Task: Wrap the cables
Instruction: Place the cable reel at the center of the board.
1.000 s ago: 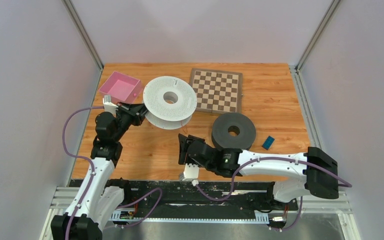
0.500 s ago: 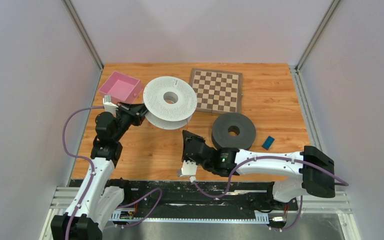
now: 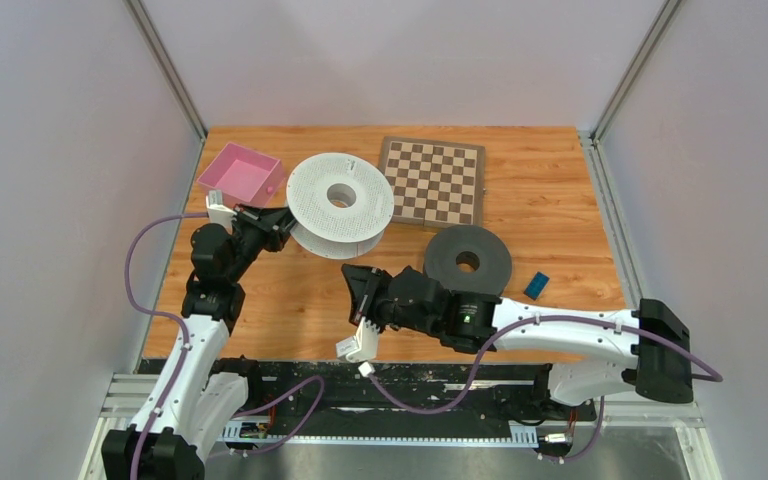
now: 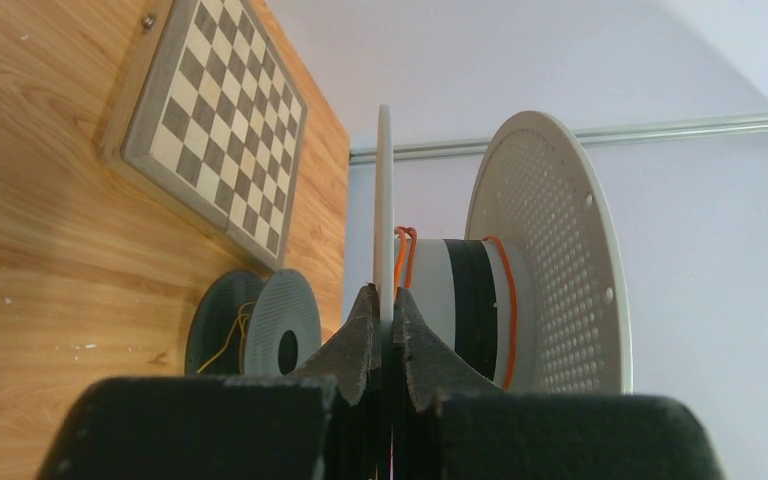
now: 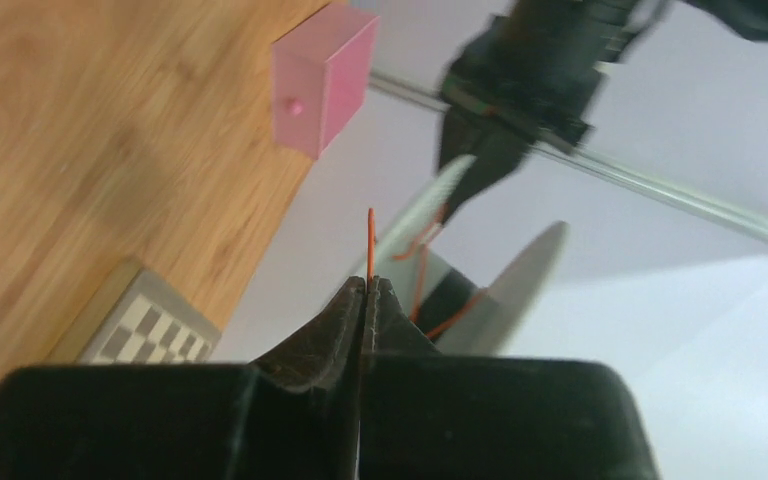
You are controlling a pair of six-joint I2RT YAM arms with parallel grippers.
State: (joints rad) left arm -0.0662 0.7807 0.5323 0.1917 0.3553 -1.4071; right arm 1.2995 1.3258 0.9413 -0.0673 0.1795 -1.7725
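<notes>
My left gripper (image 3: 282,222) is shut on the edge of the thin flange (image 4: 384,210) of the white perforated spool (image 3: 340,195), holding it tilted off the table. The orange-red cable (image 4: 508,300) runs loosely round that spool's core. My right gripper (image 3: 355,290) is just in front of the white spool and is shut on the orange-red cable's end (image 5: 370,240), which sticks up a little past the fingertips. The pale yellow cable (image 4: 228,338) hangs in a loose loop on the dark grey spool (image 3: 467,260).
A pink box (image 3: 242,173) stands at the back left, next to the left gripper. A chessboard (image 3: 432,180) lies at the back, behind both spools. A small blue block (image 3: 537,285) lies right of the dark spool.
My right gripper has moved left, away from the dark spool, now shut on the orange-red cable. The left gripper and white spool have not moved.
</notes>
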